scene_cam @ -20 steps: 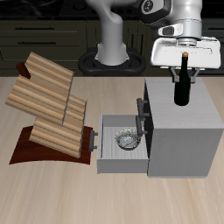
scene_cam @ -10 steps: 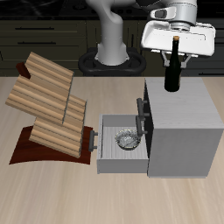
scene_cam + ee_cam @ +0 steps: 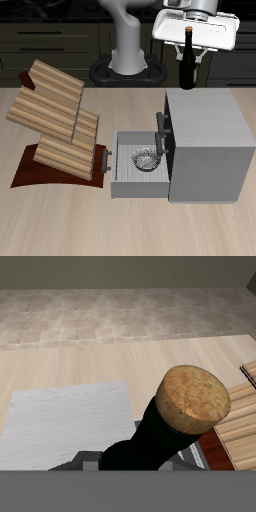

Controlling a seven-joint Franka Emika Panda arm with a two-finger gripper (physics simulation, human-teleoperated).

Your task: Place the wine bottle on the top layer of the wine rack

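Your hand [image 3: 189, 47] is closed around the neck of the wine bottle [image 3: 187, 62], holding it upright in the air above the grey cabinet [image 3: 208, 140], high enough to travel across to the wine rack [image 3: 55, 122] and its top layer [image 3: 54, 78].

Upright dark wine bottle [image 3: 186, 60]; tilted wine rack [image 3: 57, 122].

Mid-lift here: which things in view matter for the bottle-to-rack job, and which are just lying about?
Belong to the job:
- wine bottle, held in the gripper above the cabinet
- wine rack
- top layer, bare

Lying about:
- grey drawer cabinet
- open drawer
- small bowl in the drawer
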